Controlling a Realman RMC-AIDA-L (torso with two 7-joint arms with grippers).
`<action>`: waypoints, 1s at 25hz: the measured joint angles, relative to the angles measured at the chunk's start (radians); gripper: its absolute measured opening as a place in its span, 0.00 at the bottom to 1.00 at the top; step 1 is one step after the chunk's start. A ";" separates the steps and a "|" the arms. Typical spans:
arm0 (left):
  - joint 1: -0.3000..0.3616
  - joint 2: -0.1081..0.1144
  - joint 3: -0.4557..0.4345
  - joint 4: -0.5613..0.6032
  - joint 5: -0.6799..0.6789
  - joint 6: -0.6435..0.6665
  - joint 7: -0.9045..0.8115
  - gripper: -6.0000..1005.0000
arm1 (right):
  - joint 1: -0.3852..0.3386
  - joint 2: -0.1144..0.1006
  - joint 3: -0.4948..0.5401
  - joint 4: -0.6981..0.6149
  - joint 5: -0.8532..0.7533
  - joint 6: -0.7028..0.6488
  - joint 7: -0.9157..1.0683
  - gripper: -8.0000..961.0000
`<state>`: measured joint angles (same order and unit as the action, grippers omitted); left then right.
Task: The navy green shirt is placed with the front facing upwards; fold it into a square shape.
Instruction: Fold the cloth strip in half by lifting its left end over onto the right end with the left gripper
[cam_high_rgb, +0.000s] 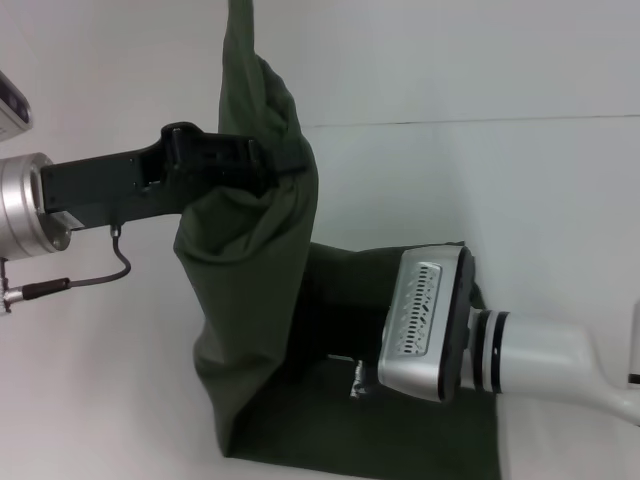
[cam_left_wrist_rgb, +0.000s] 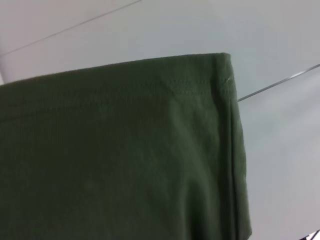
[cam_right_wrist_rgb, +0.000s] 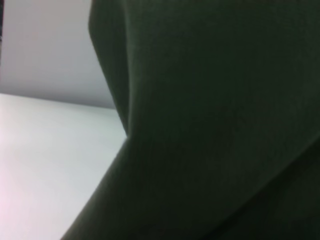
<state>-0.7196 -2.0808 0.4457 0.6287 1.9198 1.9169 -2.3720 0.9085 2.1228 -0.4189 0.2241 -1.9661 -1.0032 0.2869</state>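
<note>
Dark olive-green cotton shirt (cam_high_rgb: 255, 300): occupies the centre of the head frame. One part is raised and hangs as a bunched vertical fold from the top edge down to the lower centre; the rest lies flat on the white table (cam_high_rgb: 560, 190), spreading toward the lower right. Only plain green fabric shows; no lettering or collar is visible.

Left gripper (cam_high_rgb: 262, 158): black, reaching in from the left edge at upper-centre height. Its tip is buried in the lifted fabric, clenched on the shirt and bearing the hanging fold.

Left wrist view: a stitched hem and a corner of the shirt (cam_left_wrist_rgb: 125, 150) fill the lower and left parts of the frame, with the white surface behind at top and right.

Right gripper (cam_high_rgb: 370, 375): at the end of the silver and white arm entering from the lower right, low over the flat part of the shirt. Its fingers are hidden behind the wrist housing; whether they are released or clenched cannot be told.

Right wrist view: dark shirt fabric (cam_right_wrist_rgb: 215, 125) covers most of the frame, with the table (cam_right_wrist_rgb: 45, 150) at the left.
</note>
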 joint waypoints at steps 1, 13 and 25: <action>0.000 0.000 0.000 0.000 -0.004 0.005 0.001 0.03 | 0.002 0.000 0.026 0.003 -0.024 0.001 -0.001 0.81; 0.010 0.007 0.028 0.000 -0.003 -0.012 0.023 0.03 | -0.029 -0.008 0.233 0.088 -0.165 0.090 -0.115 0.81; 0.012 0.007 0.071 0.000 0.010 -0.058 0.025 0.03 | -0.136 -0.024 0.239 0.002 -0.166 -0.047 -0.003 0.81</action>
<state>-0.7079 -2.0739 0.5167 0.6288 1.9297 1.8592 -2.3475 0.7727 2.0991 -0.1804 0.2259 -2.1321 -1.0499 0.2844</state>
